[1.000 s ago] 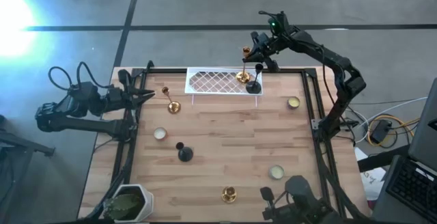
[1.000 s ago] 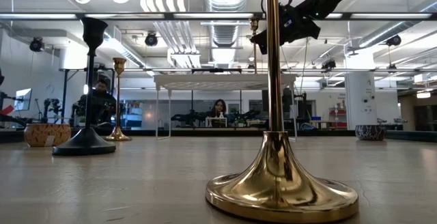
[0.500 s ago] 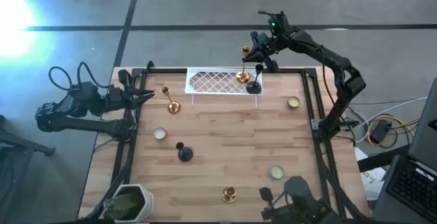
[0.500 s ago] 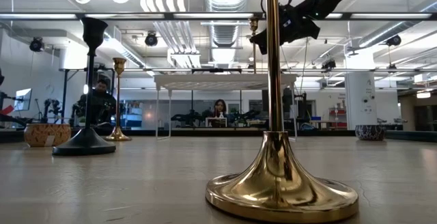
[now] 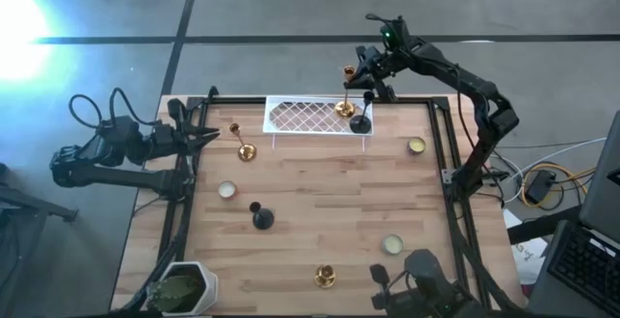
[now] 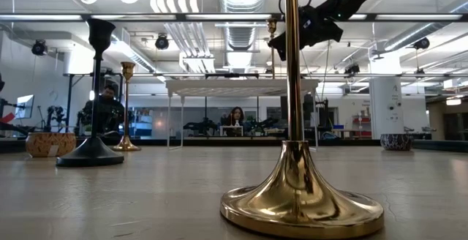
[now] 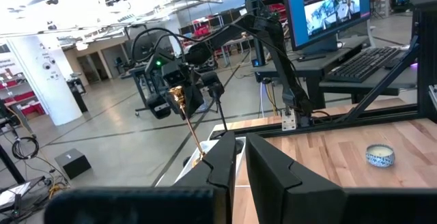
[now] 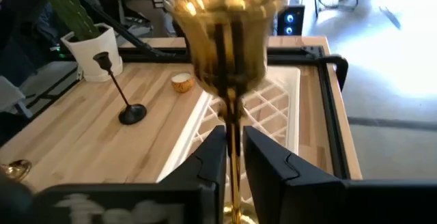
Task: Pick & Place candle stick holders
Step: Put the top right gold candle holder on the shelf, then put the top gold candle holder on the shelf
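A tall gold candle stick holder (image 5: 346, 91) stands over the right end of the white lattice tray (image 5: 300, 116), with my right gripper (image 5: 361, 72) just opening around it; it also shows in the right wrist view (image 8: 231, 39). A black holder (image 5: 361, 119) stands by the tray's right end. Another gold stick (image 5: 242, 143), a black holder (image 5: 261, 217), a gold stick near the front edge (image 5: 325, 277) and three cream cups (image 5: 227, 190) (image 5: 416, 145) (image 5: 391, 244) stand on the table. My left gripper (image 5: 209, 136) waits shut at the table's left edge. My right gripper is letting go of the gold stick's slim stem (image 8: 233, 142) between its two fingers, a little below the cup at its top. The fingers come from the table's far right side and lie across the stem. The stick stands about upright; its base rests on the tray.
A white pot with a green plant (image 5: 184, 289) stands at the front left corner. A black frame rail (image 5: 448, 173) runs along the table's sides. The wood in the table's middle (image 5: 329, 187) is bare.
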Robot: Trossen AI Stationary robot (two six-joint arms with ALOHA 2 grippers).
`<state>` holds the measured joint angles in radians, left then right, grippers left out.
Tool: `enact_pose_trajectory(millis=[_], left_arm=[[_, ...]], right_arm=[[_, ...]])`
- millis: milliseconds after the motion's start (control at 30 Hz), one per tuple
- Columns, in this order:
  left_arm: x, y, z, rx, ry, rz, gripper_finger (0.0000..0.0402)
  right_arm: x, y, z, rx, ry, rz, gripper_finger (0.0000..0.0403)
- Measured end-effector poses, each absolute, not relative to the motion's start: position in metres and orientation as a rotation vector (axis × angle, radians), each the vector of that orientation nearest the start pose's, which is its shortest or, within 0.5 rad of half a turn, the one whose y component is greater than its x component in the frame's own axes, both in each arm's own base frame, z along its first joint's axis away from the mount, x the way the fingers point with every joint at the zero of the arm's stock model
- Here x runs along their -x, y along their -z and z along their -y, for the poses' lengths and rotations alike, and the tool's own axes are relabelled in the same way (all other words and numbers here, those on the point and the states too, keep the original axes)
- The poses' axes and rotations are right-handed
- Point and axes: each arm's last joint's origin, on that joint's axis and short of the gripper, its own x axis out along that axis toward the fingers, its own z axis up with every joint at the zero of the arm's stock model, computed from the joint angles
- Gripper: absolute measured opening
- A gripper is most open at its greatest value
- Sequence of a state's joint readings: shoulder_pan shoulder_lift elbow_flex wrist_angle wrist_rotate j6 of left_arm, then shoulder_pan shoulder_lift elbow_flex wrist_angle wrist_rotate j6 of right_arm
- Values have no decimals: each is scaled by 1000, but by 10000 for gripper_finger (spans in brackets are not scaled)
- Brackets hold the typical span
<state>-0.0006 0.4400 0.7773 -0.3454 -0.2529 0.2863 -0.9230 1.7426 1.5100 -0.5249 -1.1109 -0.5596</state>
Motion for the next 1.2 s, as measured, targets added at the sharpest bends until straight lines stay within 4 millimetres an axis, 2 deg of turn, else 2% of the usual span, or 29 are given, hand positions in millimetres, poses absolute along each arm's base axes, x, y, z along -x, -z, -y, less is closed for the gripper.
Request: enact_pose_trajectory(millis=[400, 600, 933, 1200], left_arm=[[-88, -353, -7, -284, -250, -44, 39], [-88, -353, -7, -284, -250, -44, 39], [-88, -353, -8, -276, -266, -45, 39], [-87, -350, -11, -209, -377, -79, 39]], right_arm=[[-245, -306, 283, -141, -244, -380, 172], [-232, -314, 285, -142, -190, -398, 215], [-189, -346, 276, -124, 8, -467, 231], [-151, -376, 253, -150, 222, -552, 214]])
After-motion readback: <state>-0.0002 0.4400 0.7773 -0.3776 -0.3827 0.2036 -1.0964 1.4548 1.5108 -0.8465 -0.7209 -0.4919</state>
